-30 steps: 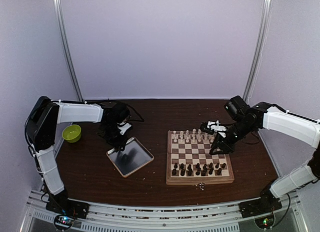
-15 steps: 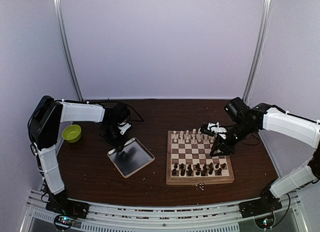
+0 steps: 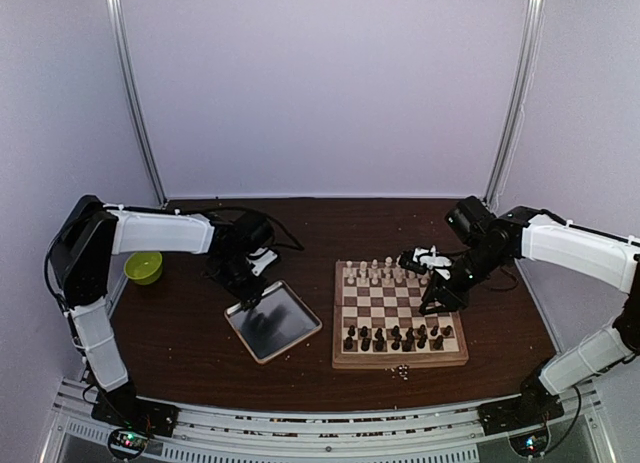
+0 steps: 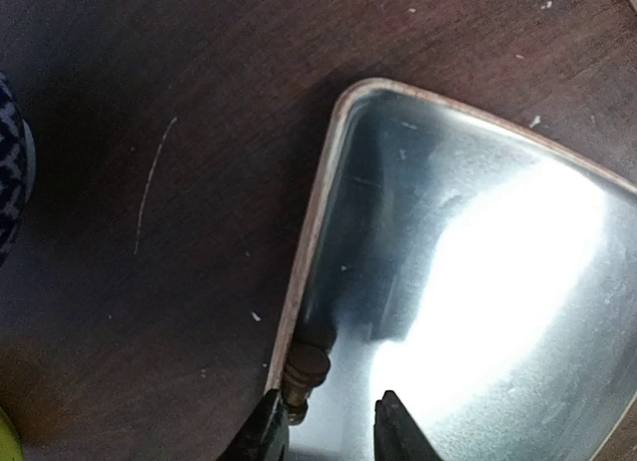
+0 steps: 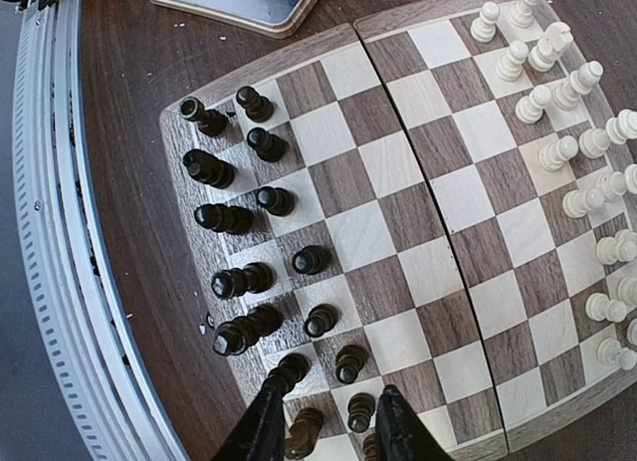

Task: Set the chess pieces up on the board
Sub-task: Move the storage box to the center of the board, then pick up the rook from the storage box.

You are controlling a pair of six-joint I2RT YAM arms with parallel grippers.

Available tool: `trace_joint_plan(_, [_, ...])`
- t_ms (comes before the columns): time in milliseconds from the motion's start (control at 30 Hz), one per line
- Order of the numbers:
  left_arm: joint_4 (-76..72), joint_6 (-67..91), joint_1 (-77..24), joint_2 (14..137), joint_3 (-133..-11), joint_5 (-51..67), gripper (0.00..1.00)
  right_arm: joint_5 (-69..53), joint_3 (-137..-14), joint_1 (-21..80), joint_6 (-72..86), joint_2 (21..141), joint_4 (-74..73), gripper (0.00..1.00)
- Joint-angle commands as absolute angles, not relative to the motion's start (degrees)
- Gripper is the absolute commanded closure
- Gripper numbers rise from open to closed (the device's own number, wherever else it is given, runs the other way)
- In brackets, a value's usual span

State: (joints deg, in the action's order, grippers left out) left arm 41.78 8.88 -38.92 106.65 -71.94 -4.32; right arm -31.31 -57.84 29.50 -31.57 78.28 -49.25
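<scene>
- Dark-brown tabletop between pale walls, seen from above: the chessboard (image 3: 385,308) has cream chess pieces (image 3: 385,274) along its far rows and dark chess pieces (image 3: 395,335) along its near rows. A silver tray (image 3: 285,328) lies just left of it, and a green bowl (image 3: 143,266) sits well apart at the left edge.
- Left wrist: the left gripper (image 4: 328,436), jaws apart and clamping nothing, hangs over the tray's corner. One brown chess piece (image 4: 307,365) lies there hard against the rim, which leaves a finger little room.
- Right wrist: the right gripper (image 5: 328,431), jaws apart, hovers well above dark chess pieces at the board's crowded near corner. The middle squares are free. Setup looks nearly done.
</scene>
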Motion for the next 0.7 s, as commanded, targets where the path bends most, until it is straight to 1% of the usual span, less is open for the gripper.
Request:
trace_joint_plan(0, [38.6,7.7,-39.3,102.9,-70.2,-4.1,0.68,-32.4,-58.2,29.3,-32.0,78.6,-49.8,0.67])
trace_joint_plan(167, [38.3,7.4,-39.6,104.7,-69.4,-2.8,0.71,-32.6,-58.3,29.3,-32.0,78.9,-49.9,0.67])
trace_joint_plan(333, [38.0,7.4,-39.6,106.2,-69.7,-3.2,0.71,-32.7,-58.2,29.3,-32.0,78.9,-50.1,0.67])
trace_joint_plan(667, [38.3,7.4,-39.6,109.8,-70.2,-4.2,0.67,-32.8,-58.2,29.4,-32.0,79.1,-50.2,0.67])
